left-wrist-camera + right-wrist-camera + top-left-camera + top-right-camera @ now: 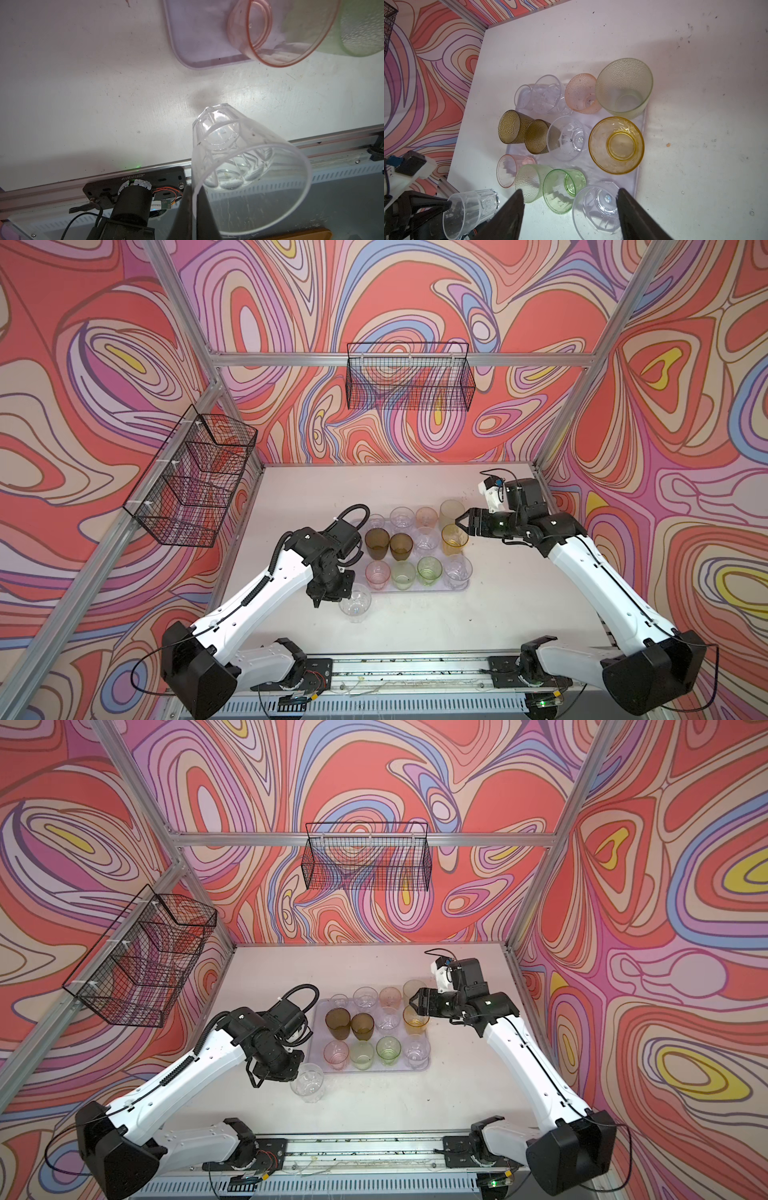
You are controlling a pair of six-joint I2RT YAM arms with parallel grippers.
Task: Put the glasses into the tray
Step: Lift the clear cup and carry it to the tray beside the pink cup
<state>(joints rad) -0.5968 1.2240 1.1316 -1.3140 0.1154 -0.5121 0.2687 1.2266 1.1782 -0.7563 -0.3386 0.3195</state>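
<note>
Probably a robotics lab cell, aluminium frame (291,359), swirl-printed walls (415,290), robot arms (257,593) on a base rail (415,668)

left arm (274,585): white shell, black joints, corrugated black conduit | right arm (602,585): white shell, thin black cable

12 glasses (566,139) on lilac tray (588,169), right tool (570,189) spread wide, left tool (446,204) pinching clear glass (471,209) alongside

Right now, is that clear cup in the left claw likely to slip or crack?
The clear cup looks thin-walled and plastic, so probably light and unlikely to crack. Its smooth wall, pinched at one rim spot by the left claw, could let it swivel or slip. Its narrow base suggests it tips easily when set down.
</note>
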